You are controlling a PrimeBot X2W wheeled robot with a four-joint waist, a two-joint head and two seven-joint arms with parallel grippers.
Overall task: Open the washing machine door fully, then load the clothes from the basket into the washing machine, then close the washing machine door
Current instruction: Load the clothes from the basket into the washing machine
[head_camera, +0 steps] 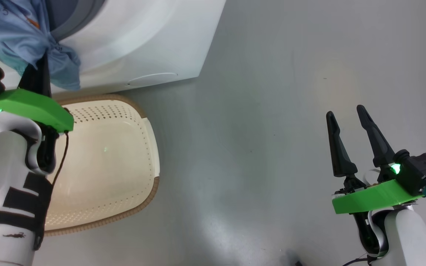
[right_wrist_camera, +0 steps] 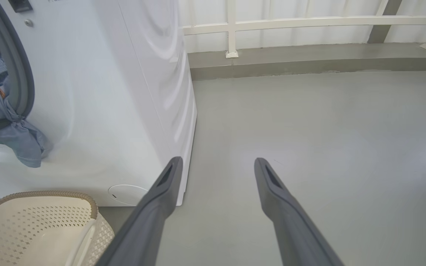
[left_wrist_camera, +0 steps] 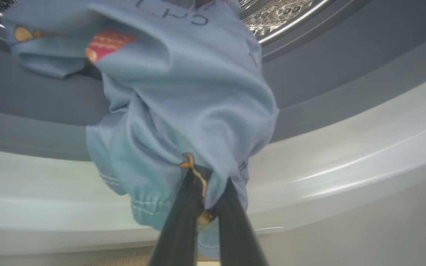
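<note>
Smooth grey floor (head_camera: 290,111) carrying a large white front-loading washing machine (head_camera: 142,44). Its round opening is ringed by a grey rubber gasket (left_wrist_camera: 327,66), with the perforated steel drum (left_wrist_camera: 279,14) behind. Just in front of the machine's base stands a cream-white rectangular plastic basket (head_camera: 124,114) with perforated walls and a brown rim band. A light-blue printed fabric garment (left_wrist_camera: 183,103) drapes over the lower gasket, upper part toward the drum, lower bunch hanging before the white front panel. The left pincer (left_wrist_camera: 207,181) is clamped narrow on that lower bunch. The right pincer (head_camera: 346,111) hangs over bare floor, well apart from the machine, fingers spread wide, holding nothing.
</note>
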